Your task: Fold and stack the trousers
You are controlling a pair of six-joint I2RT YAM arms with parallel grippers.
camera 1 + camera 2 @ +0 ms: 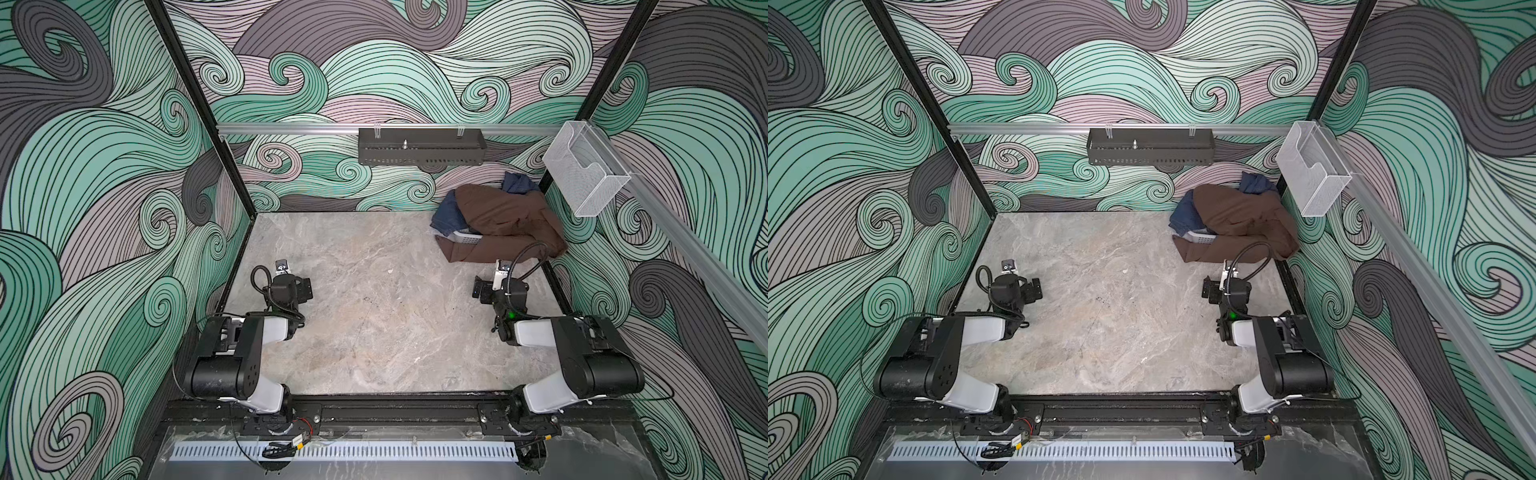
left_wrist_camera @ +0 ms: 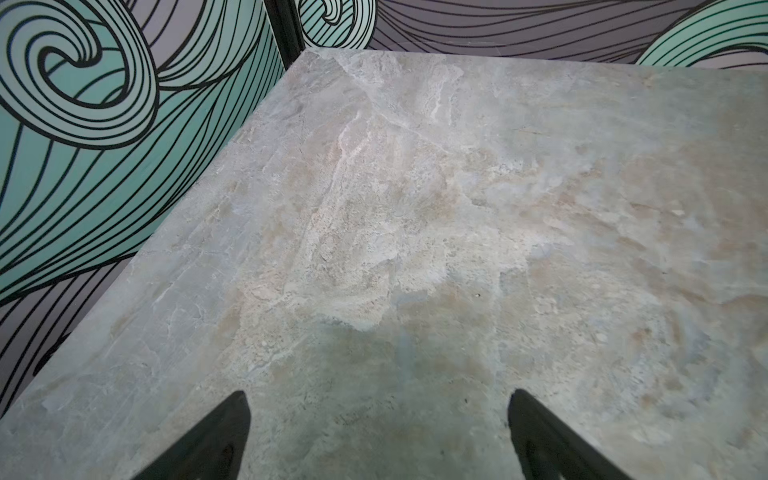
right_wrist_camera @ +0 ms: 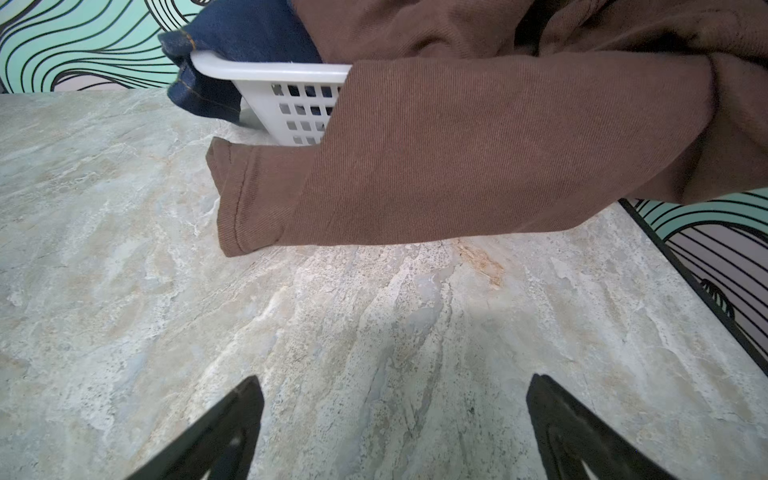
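The brown trousers lie crumpled over a white plastic basket in the far right corner of the table. One leg hangs over the basket's front and lies on the stone top. In the right wrist view the trousers are a short way beyond my right gripper. It is open, holds nothing and hovers over bare table. My left gripper is also open and holds nothing. It is over the left side of the table, far from the trousers.
Dark blue denim pokes out of the basket under and behind the trousers. A black tray hangs on the back rail and a wire mesh bin on the right rail. Patterned walls enclose the marble tabletop.
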